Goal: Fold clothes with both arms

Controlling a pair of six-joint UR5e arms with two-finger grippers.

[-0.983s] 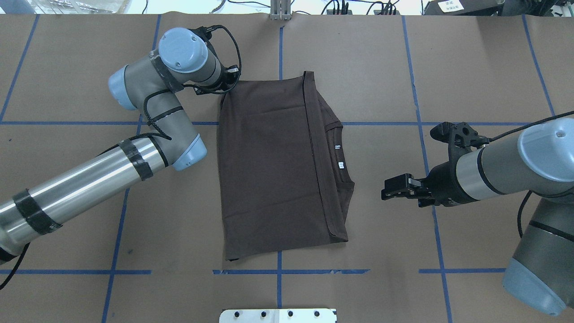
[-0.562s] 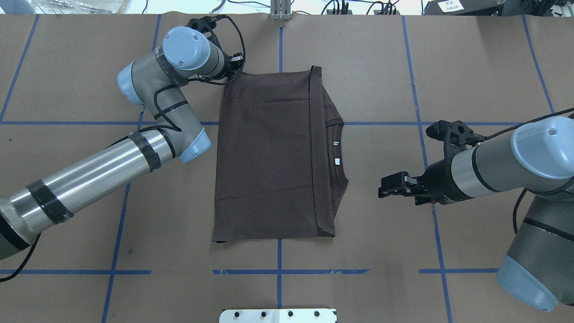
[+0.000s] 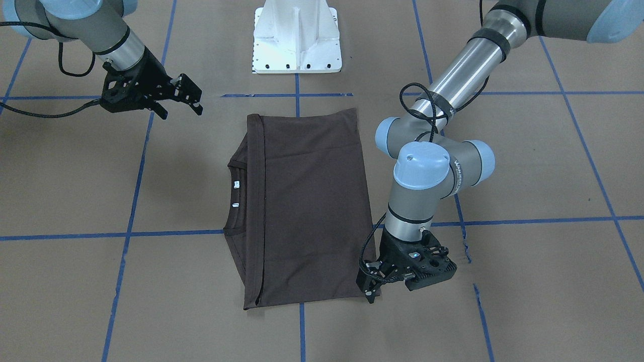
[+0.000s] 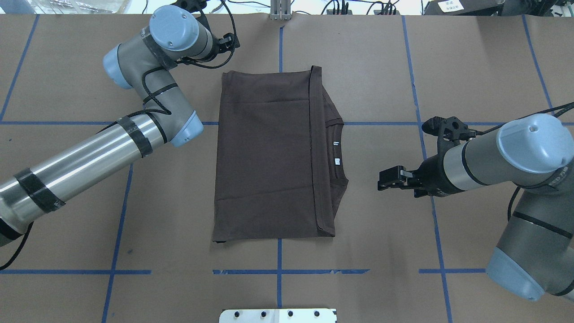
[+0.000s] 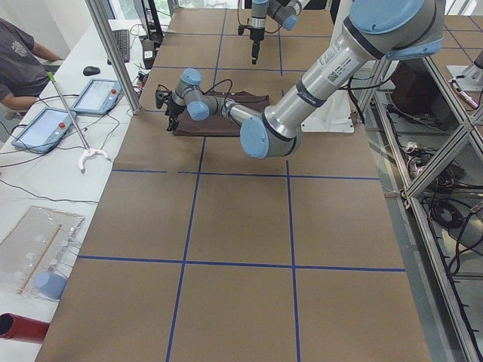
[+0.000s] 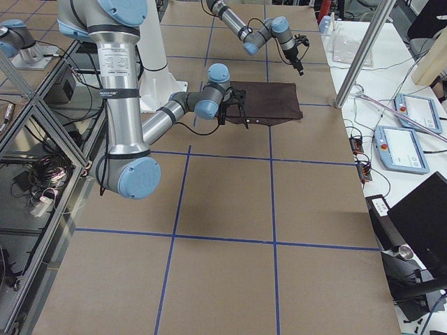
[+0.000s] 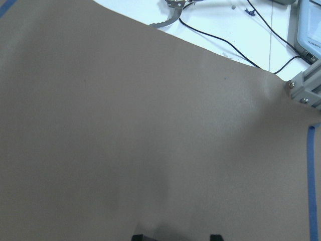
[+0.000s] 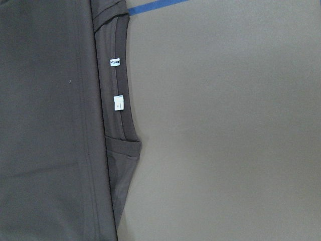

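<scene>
The clothes are one dark brown T-shirt (image 4: 264,152), folded into a long rectangle flat on the brown paper. Its collar and white labels (image 8: 119,103) poke out on the side toward my right arm. My left gripper (image 3: 368,287) hovers just off the shirt's (image 3: 312,201) far corner on the left arm's side. It is open, and the left wrist view shows only bare paper between its fingertips (image 7: 215,236). My right gripper (image 4: 384,181) hangs open a short way off the collar side, holding nothing.
The white pedestal base (image 3: 297,40) stands at the robot's edge of the table. Blue tape lines (image 4: 278,271) grid the paper. Beyond the far edge are a metal post (image 5: 113,53), tablets (image 5: 45,124), cables and a seated person (image 5: 19,60).
The shirt was pulled straight by its far left corner. My left gripper has since let go and drawn back from that corner toward the far edge. My right gripper has drifted slightly toward the shirt.
</scene>
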